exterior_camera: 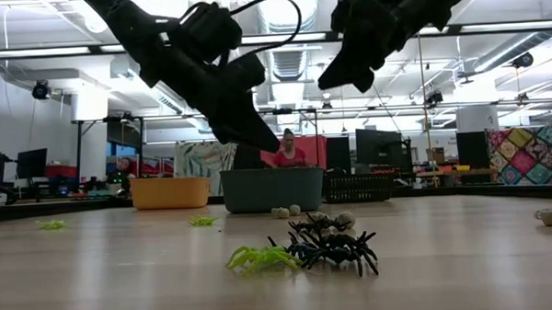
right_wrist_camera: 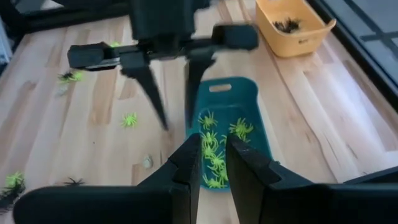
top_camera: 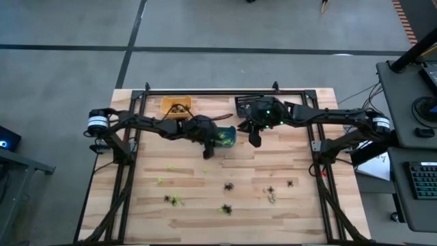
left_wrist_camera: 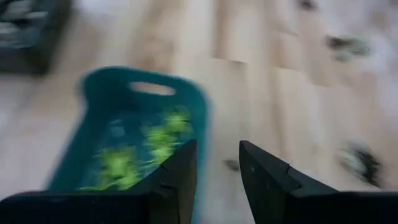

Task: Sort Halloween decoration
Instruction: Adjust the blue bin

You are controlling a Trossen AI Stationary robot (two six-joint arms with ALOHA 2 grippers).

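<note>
The Halloween decoration is tiny plastic spiders. Several lime green ones lie in the teal bin (right_wrist_camera: pixel 227 134), and dark ones in the orange bin (right_wrist_camera: pixel 292 26). More green ones (top_camera: pixel 171 166) and black ones (top_camera: pixel 229 185) are scattered on the near half of the table, with a green and black cluster (exterior_camera: pixel 307 251) in the low view. My left gripper (left_wrist_camera: pixel 217 152) hangs open beside the teal bin's near left corner (top_camera: pixel 217 145), with nothing between its fingers. My right gripper (right_wrist_camera: pixel 212 144) hovers above the bin's right side with a narrow gap between its fingers, also with nothing in it.
A black bin (top_camera: pixel 249 104) stands at the far edge, right of the orange bin (top_camera: pixel 176 107). Pale trinkets (exterior_camera: pixel 283 211) lie in front of the teal bin. A dark metal frame (top_camera: pixel 205 91) rims the table. Bare wood lies along the near edge (top_camera: pixel 225 229).
</note>
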